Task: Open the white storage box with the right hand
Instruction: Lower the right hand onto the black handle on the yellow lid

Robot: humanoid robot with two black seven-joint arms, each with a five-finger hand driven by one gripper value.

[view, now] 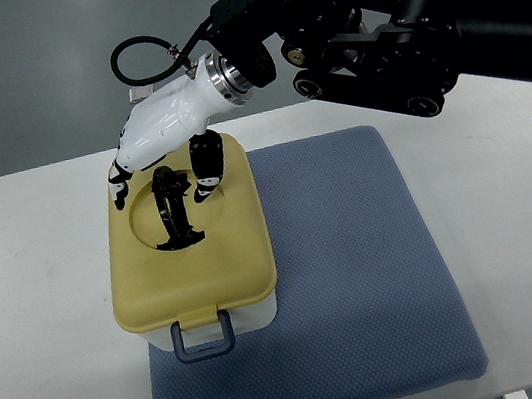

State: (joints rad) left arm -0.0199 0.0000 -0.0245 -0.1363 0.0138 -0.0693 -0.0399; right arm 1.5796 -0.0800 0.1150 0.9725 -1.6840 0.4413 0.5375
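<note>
The right hand (164,145), white with black joints, hangs over the far end of the box (190,257), its black arm (391,28) coming in from the table's far right corner. Its fingers (206,168) are loosely spread and point down, gripping nothing; one fingertip is at the rim of the round hollow in the lid (192,242), just beside the handle (174,209), and whether it touches cannot be told.

The lid is pale yellow with rounded corners and sits closed on a white body that shows only along the near edge. A black handle stands upright in the hollow. A grey-blue latch (204,336) hangs at the near side.

The box rests on the left part of a blue mat (359,276), overhanging its left edge, on the white table (513,221).
</note>
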